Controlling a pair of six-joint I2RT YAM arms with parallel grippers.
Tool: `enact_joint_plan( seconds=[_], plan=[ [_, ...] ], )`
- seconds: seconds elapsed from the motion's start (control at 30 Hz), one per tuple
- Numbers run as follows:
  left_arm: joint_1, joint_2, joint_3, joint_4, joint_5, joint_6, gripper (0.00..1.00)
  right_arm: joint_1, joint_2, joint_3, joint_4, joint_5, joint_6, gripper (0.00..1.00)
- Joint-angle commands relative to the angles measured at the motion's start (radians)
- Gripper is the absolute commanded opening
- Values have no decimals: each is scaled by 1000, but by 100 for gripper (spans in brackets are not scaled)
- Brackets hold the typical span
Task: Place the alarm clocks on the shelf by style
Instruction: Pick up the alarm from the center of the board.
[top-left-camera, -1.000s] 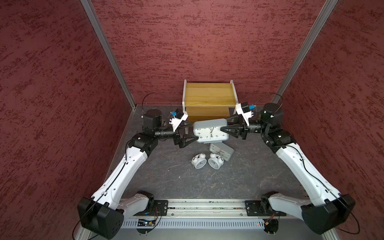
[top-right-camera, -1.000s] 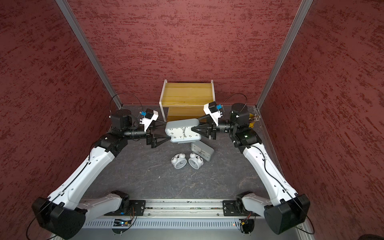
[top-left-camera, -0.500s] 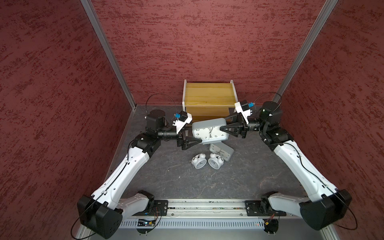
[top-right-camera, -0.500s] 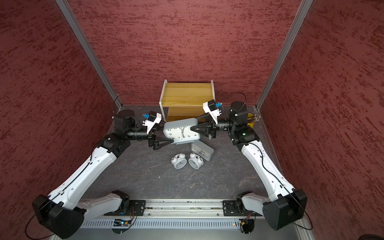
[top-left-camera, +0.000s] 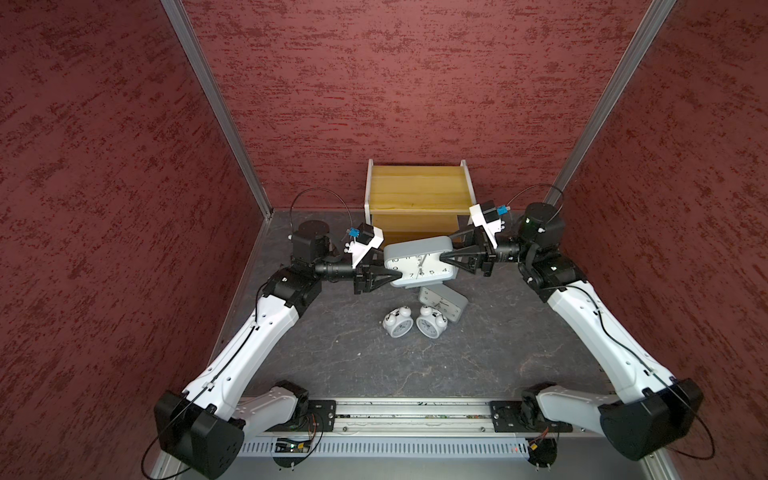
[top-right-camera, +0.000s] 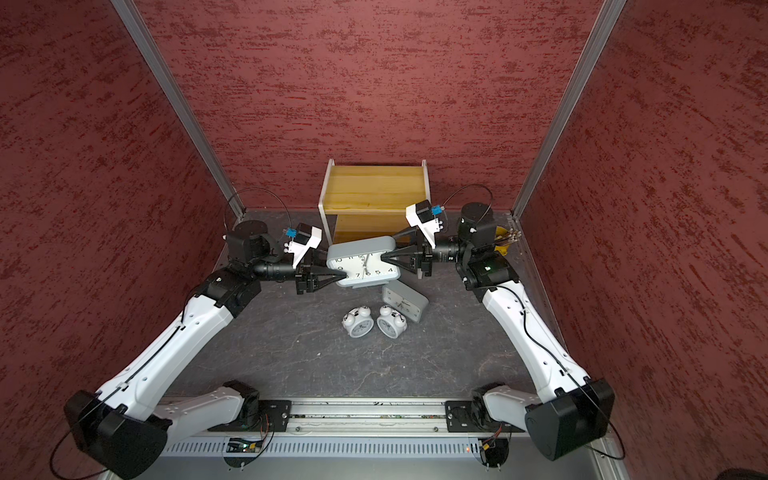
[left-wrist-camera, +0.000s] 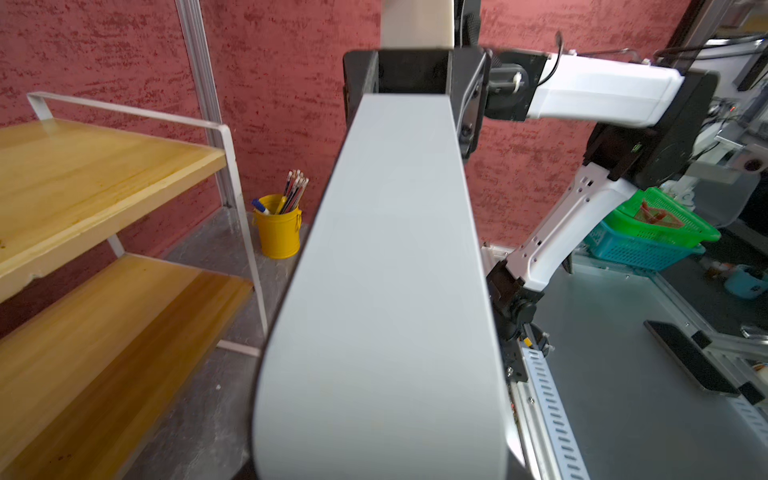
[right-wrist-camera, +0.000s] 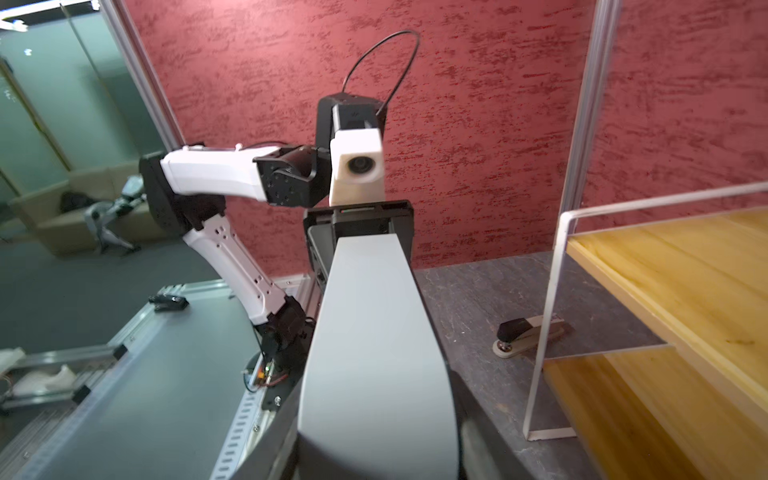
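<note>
Both arms are up and meeting in the middle, and between them hangs the big grey clock, face up toward the camera, lifted clear of the table just in front of the shelf. The right gripper is clamped on the clock's right end, one finger across the face and the other behind it. The left gripper straddles the opposite end with a finger lying over the numbers, but whether it is truly pinching or only bracketing the clock, I cannot tell from here. So where does that leave the job? Early, by my reading: the wrist views show both wooden boards bare as far as they can be seen, so nothing has been shelved. Down on the table the other grey clock lies tilted, almost under the raised one, and just in front of it the left bell clock and the right bell clock sit side by side, nearly touching. All four have yet to land on a tier, the grey ones together and the bell ones together.
</note>
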Motion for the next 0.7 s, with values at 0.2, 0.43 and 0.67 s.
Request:
enact_joint_plan(
  seconds=[0.2, 0.43, 0.67],
  plan=[
    [2, -34, -9, 55, 8, -12, 19, 5, 0, -13, 9, 47, -5, 6],
    [14, -50, 26, -46, -101, -13, 14, 5, -23, -20, -24, 194, -28, 63],
    [49, -61, 135, -376, -304, 79, 12, -5, -92, -65, -45, 516, -36, 79]
  ],
)
